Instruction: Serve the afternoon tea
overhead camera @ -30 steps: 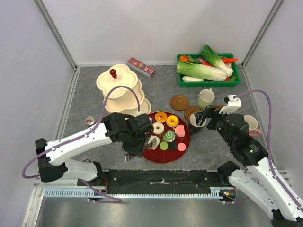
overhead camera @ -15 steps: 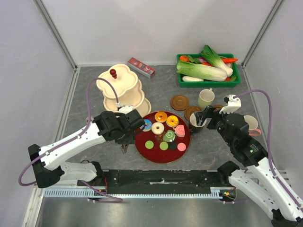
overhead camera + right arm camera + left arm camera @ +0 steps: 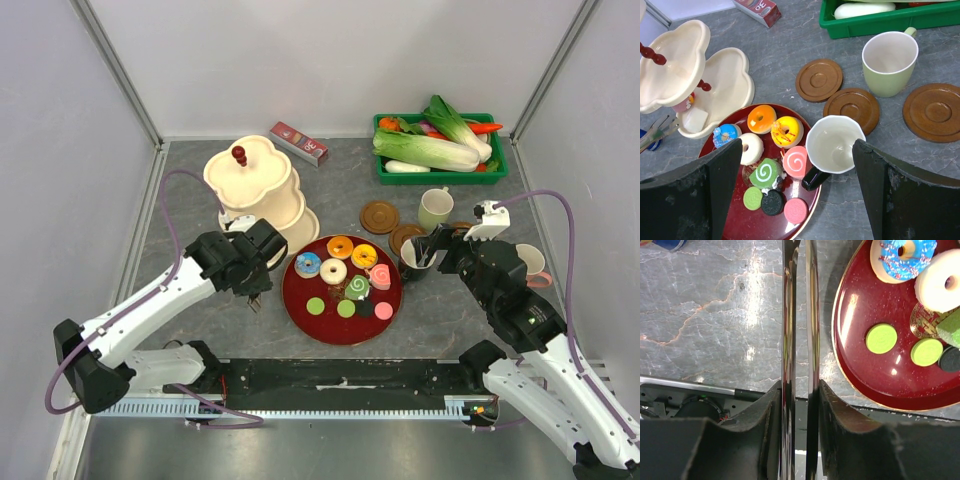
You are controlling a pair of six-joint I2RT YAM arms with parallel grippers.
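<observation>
A dark red plate (image 3: 330, 328) holds blue (image 3: 308, 264), orange (image 3: 340, 246), yellow (image 3: 364, 256) and white (image 3: 333, 271) donuts, green (image 3: 357, 288) and pink (image 3: 379, 277) swirl cakes, and several round sweets (image 3: 346, 308). My left gripper (image 3: 254, 296) hovers just left of the plate, shut on shiny metal tongs (image 3: 812, 315) with nothing in their tips. My right gripper (image 3: 797, 150) is open above the black mug (image 3: 835, 142) at the plate's right edge. The pale green mug (image 3: 889, 62) stands behind three brown coasters (image 3: 819, 80) (image 3: 851, 110) (image 3: 932, 111).
A cream tiered stand (image 3: 255, 185) stands behind the left gripper. A red box (image 3: 299, 143) and a green crate of vegetables (image 3: 440, 172) sit at the back. A small can (image 3: 190, 256) lies at the left. Another mug (image 3: 535, 265) peeks from behind the right arm.
My left arm has drawn back leftward off the plate with the tongs, uncovering the blue donut at the plate's left. The right arm has not moved.
</observation>
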